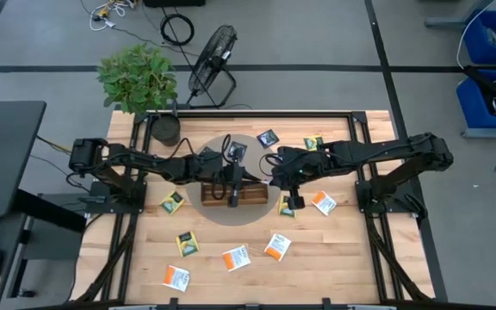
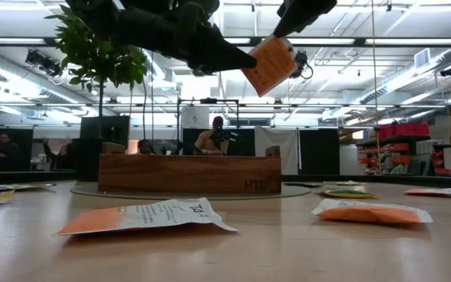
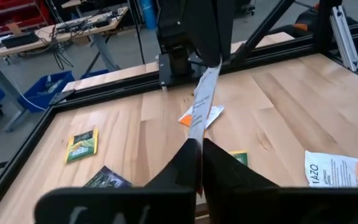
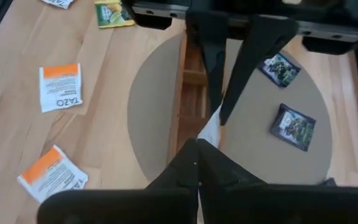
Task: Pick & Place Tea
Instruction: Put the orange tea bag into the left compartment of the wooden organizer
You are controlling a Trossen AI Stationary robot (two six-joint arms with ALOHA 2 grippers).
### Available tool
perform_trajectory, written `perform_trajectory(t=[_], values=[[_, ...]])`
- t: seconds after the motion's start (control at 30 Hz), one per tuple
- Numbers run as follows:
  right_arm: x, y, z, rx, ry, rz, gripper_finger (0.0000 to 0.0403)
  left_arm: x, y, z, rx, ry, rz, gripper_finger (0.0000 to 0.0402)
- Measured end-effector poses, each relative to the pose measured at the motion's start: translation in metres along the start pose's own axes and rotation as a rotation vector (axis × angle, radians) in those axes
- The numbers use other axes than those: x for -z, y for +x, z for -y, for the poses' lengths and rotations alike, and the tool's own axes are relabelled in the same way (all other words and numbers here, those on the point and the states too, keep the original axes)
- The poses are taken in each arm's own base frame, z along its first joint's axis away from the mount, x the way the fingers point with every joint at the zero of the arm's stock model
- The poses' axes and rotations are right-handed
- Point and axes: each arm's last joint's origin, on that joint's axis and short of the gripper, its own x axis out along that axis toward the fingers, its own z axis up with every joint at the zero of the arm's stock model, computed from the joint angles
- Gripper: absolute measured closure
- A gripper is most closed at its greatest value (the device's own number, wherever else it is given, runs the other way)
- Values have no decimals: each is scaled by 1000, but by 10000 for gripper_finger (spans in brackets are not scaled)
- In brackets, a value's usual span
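**A:** Which step is this?

**B:** A handover, I'd judge. Above the long brown wooden tray (image 2: 188, 172), the left gripper (image 3: 199, 149) and the right gripper (image 4: 197, 149) both pinch one flat, orange-and-white paper tea sachet (image 2: 271, 64), edge-on between them.

**A:** And next?

**B:** One must let go; the other lowers it into a compartment. More crinkly, square sachets (image 1: 237, 257) lie on the pale wood table (image 1: 351, 267) around the tray.

left gripper (image 3: 199, 163) jaws closed, right gripper (image 4: 197, 163) likewise
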Motion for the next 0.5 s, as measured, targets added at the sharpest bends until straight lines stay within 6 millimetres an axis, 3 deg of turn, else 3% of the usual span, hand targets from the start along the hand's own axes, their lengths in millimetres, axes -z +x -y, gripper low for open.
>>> perform_trajectory(t=[0.2,0.5], values=[[0,0,0,13,-35,3,384,0,0,0,-1,-10,4,397],[2,-16,1,16,-32,22,274,16,-11,4,-21,-73,109,399]])
